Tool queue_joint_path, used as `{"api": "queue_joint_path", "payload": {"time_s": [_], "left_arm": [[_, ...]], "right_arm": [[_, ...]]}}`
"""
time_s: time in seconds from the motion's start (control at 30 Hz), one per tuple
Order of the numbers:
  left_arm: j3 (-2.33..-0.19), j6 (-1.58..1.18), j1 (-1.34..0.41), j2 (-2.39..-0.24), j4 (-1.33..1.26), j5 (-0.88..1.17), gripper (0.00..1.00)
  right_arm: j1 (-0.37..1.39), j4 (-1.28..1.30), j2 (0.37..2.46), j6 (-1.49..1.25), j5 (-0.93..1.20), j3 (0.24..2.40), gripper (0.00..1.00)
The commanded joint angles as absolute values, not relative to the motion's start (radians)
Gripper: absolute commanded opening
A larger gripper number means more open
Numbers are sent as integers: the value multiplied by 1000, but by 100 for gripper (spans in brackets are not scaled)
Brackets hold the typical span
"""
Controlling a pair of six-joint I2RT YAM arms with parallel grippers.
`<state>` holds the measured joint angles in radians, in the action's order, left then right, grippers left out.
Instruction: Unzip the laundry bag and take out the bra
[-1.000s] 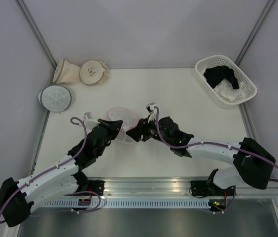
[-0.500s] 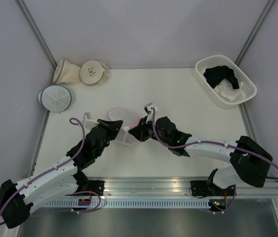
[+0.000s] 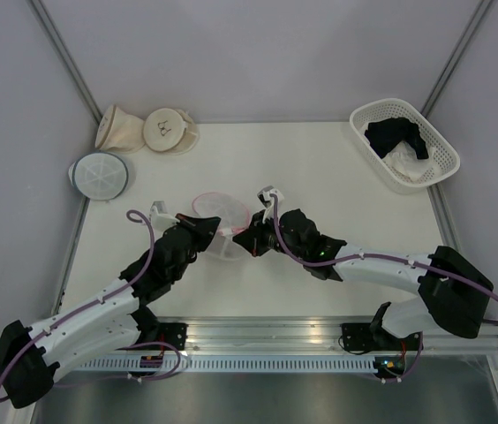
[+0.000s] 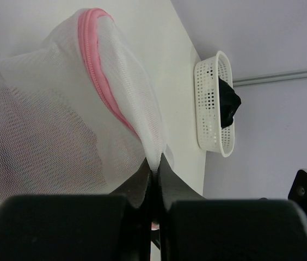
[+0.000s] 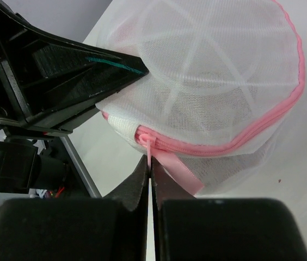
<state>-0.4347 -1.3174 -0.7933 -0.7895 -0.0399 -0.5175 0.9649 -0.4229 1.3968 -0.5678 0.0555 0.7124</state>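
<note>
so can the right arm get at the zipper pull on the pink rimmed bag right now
Looks like yes: the right pincer is shut on the zipper pull, nothing between them, while the left pincer pinches the laundry bag mesh.

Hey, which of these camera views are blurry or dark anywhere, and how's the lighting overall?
Top view: even, soft light, sharp. Left wrist view: left fingers dark and blurred, basket sharp. Right wrist view: bag mesh crisp, right fingers soft.
</note>
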Motion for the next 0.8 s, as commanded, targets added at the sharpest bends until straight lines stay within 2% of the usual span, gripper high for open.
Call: {"api": "queue_joint_path", "payload": {"time_s": [0.0,0.17,0.27,0.43,0.47,0.77], "left_arm": [[-436,-1198,-793,-769,-72,-522,2],[-428,-982,-764,-772,-187,-416,2],[-439,-867,-720,-785,-212,-277,2],[-483,-727,-598,-822,-204,-5,2],[-486,-689,-575,-831,-207,108,2],[-526,-589,-368,-959,-279,565,2]], "right_arm": [[965,-361,1367,-529,71,735,0],[965,-235,1379,-483,80,758,1],[963,-158,1379,-460,52,768,0],[963,-34,1375,-405,-44,813,0],[963,-6,1373,-397,-60,816,0],[965,132,1420,-360,-254,870,0]]}}
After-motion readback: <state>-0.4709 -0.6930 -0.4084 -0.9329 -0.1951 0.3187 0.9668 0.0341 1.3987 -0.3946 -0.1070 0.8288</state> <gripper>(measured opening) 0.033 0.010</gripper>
